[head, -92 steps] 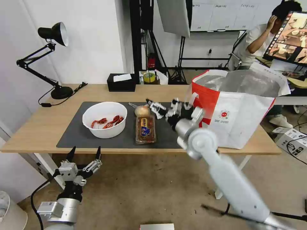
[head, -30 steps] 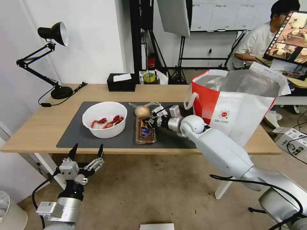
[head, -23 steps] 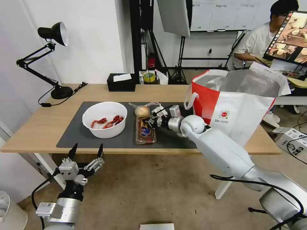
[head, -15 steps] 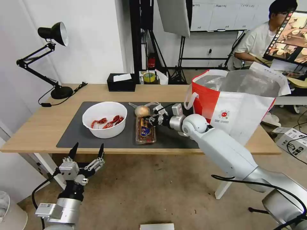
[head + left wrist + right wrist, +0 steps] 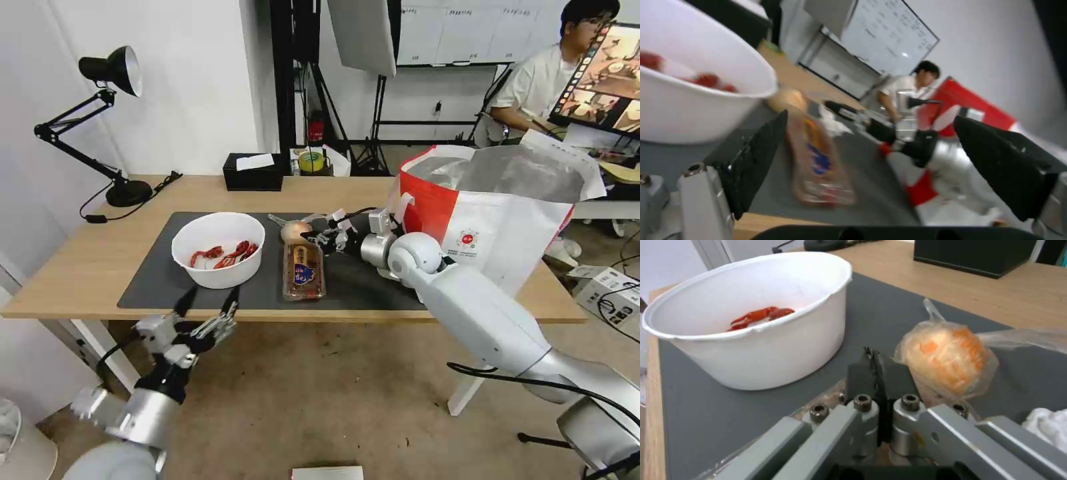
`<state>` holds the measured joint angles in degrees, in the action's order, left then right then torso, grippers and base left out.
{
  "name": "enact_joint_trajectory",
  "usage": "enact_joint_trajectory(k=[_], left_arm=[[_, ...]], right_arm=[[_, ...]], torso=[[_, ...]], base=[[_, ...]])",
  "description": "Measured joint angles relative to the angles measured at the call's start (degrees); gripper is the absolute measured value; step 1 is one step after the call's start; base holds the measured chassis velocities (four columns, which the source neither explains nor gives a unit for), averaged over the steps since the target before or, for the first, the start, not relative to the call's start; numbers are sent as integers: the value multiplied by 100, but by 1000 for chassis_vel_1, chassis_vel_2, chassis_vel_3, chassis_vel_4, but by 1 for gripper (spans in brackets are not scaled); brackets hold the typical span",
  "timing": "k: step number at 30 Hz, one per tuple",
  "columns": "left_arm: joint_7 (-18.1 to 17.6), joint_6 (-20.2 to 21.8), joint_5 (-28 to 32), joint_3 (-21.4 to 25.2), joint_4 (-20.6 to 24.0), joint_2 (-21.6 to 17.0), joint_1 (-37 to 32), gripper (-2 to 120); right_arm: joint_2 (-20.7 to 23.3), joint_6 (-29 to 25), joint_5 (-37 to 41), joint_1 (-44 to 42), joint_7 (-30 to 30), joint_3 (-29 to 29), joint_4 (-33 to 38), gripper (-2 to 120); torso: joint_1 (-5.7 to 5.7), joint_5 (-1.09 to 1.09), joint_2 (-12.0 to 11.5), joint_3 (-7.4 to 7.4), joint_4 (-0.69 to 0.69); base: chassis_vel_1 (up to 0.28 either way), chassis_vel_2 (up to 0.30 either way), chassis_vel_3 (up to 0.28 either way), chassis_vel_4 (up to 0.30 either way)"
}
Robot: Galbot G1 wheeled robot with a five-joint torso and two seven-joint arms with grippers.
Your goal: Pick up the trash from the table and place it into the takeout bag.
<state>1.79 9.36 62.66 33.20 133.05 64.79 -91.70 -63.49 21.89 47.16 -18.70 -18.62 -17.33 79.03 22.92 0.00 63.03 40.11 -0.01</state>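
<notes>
the right gripper is low over the dark mat on the table, with its black fingers pressed tight together and nothing seen between them. half a second ago its tips were over the top end of the clear tray; now they have lifted a little and sit just beside the tan ball in its clear bag. the tray lies flat on the mat in the same spot, so the squeeze looks like it did not take the tray up. the crumpled tissue lies close by the gripper's side.

the left gripper has come up from below the table edge and now points at the mat, with its two black fingers wide apart and holding nothing.

the white bowl with the red shells sits on the mat, left of the tray. the takeout bag stands open at the table's right end. every bit of trash seen here is on the table, so the job looks like it is only starting
</notes>
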Motion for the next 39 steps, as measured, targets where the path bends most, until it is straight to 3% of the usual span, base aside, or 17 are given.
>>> enact_joint_trajectory(k=[2,5,6,9,14,25,39], left_arm=[[-68,114,249,-18,-1,-50,86,100],[-351,564,1170,-43,-38,-251,426,100],[-351,564,1170,-43,-38,-251,426,100],[-594,1071,2010,-48,-238,-487,778,100],[-582,1296,2223,-183,-526,-633,1069,100],[-622,1431,2427,-771,-1651,-868,2209,100],[-1017,1842,2358,-1376,-2178,-1051,3045,100]], right_arm=[[-7,-13,5,0,4,-5,-2,0],[-48,-37,12,34,9,-55,-50,0],[-48,-37,12,34,9,-55,-50,0],[-114,-41,13,62,9,-117,-128,0],[-147,-41,14,97,9,-173,-181,0],[-210,-42,66,239,8,-255,-272,0],[-197,-58,117,346,-6,-272,-364,0]], torso=[[0,0,0,0,1],[0,0,0,0,0],[0,0,0,0,0],[0,0,0,0,1],[0,0,0,0,1],[0,0,-1,0,1],[1,1,-1,0,1]], base=[[0,0,0,0],[0,0,0,0],[0,0,0,0],[0,0,0,0],[0,0,0,0],[0,0,0,0],[0,0,0,0]])
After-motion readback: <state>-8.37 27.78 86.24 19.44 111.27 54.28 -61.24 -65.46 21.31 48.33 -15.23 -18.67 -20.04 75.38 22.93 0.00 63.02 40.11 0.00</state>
